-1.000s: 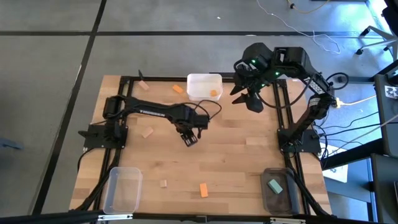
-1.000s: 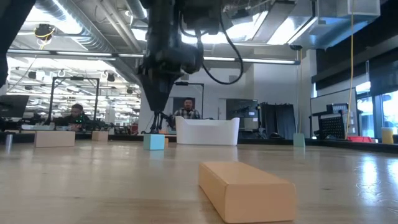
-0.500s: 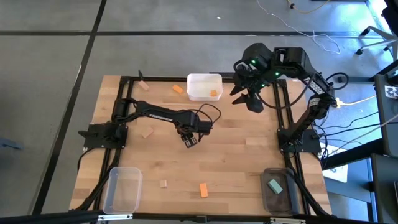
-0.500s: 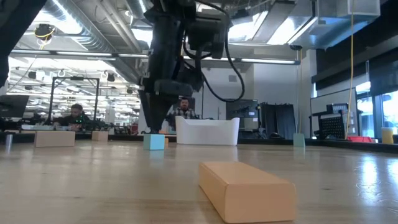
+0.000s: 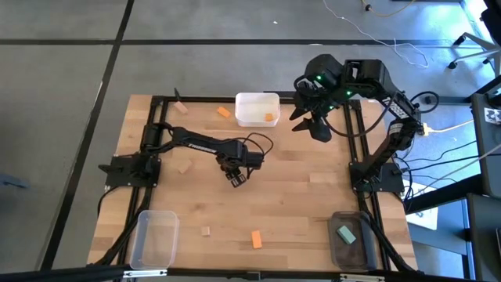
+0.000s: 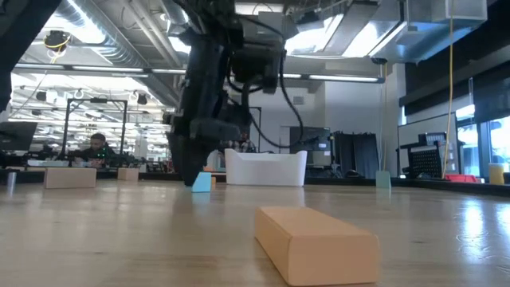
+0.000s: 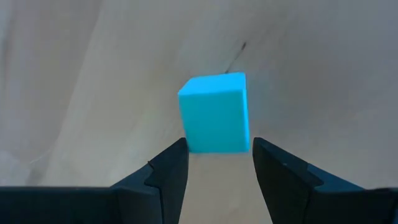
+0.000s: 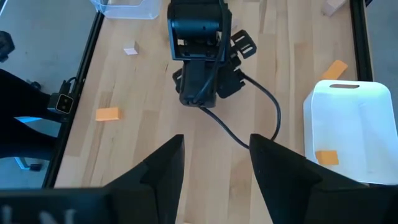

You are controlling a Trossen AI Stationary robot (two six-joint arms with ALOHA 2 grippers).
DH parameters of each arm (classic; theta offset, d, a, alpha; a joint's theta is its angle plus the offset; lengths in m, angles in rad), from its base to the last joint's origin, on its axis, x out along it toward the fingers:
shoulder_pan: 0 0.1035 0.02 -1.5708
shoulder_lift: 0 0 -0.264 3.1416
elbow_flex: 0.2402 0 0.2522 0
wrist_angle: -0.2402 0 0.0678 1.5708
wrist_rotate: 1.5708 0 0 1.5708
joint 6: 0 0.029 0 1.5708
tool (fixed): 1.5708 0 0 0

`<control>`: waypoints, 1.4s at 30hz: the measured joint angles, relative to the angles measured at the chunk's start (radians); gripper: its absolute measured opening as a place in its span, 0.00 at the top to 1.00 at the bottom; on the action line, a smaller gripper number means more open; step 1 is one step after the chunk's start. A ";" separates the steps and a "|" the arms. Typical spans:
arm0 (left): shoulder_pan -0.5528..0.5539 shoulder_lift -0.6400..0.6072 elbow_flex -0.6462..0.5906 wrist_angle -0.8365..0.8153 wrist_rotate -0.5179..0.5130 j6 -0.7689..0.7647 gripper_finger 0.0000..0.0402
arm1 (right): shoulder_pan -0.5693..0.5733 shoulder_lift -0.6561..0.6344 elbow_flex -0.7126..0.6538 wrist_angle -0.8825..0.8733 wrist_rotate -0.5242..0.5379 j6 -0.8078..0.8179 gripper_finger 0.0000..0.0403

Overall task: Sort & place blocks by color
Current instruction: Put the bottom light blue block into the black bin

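A teal cube (image 7: 214, 112) rests on its base on the wooden table, near its middle. My left gripper (image 7: 217, 165) points down over it, open, its fingertips just short of the cube's two sides and clear of them. In the low view the gripper (image 6: 187, 169) stands close above the table beside the cube (image 6: 202, 182). In the high view the gripper (image 5: 237, 176) hides the cube. My right gripper (image 5: 313, 125) hangs open, high over the far right, holding nothing. Loose orange blocks (image 5: 256, 239) (image 5: 224, 112) and tan blocks (image 5: 185, 167) (image 5: 206, 230) lie flat on the table.
A white bin (image 5: 257, 102) at the far middle holds an orange block (image 5: 270, 117). A clear bin (image 5: 154, 237) stands at the near left. A dark bin (image 5: 356, 251) at the near right holds a teal block (image 5: 346, 233). Black frame rails run along the table's sides.
My left gripper has come straight down toward the teal cube, staying open, and now stands close above the table. The cube has not moved.
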 joint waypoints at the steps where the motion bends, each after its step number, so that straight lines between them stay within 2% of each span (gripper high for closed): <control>1: 0.000 0.000 -0.016 0.017 0.000 0.000 0.57 | 0.000 0.000 0.000 0.000 0.000 0.000 0.55; 42: 0.007 -0.013 -0.008 0.158 -0.052 0.032 0.58 | 0.000 0.000 0.000 0.000 0.000 0.000 0.55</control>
